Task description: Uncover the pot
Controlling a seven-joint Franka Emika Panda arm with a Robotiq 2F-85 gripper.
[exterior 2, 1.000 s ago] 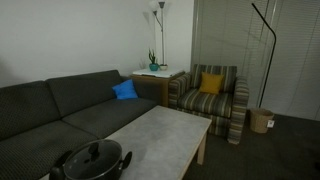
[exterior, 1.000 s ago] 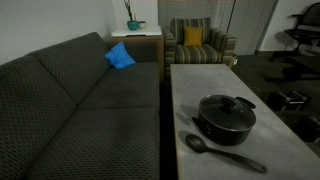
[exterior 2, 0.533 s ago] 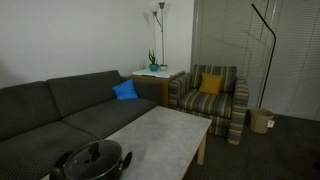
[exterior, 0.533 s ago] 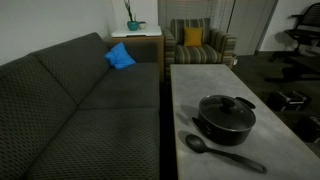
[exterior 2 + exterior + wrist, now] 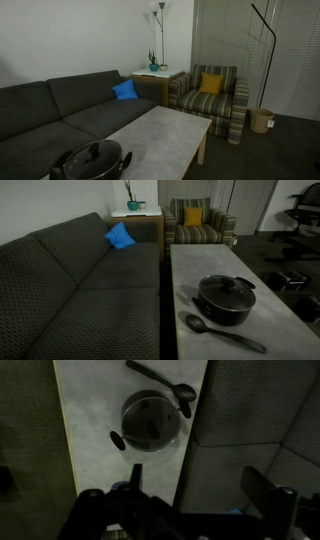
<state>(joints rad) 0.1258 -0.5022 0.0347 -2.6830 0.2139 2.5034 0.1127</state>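
The black pot (image 5: 225, 301) stands on the pale coffee table (image 5: 205, 265) near its front end, and it shows in both exterior views (image 5: 92, 162). A round glass lid with a dark knob (image 5: 225, 284) rests on it. In the wrist view the covered pot (image 5: 150, 422) lies far below, upper middle. A long black spoon (image 5: 222, 333) lies beside the pot on the table. My gripper (image 5: 198, 488) is open and empty, high above the table edge and sofa. The arm does not show in the exterior views.
A dark sofa (image 5: 80, 290) runs along the table, with a blue cushion (image 5: 120, 236). A striped armchair (image 5: 197, 222) with a yellow cushion stands beyond the table. A side table with a plant (image 5: 134, 210) is at the sofa's end. A floor lamp (image 5: 262, 60) stands by the blinds.
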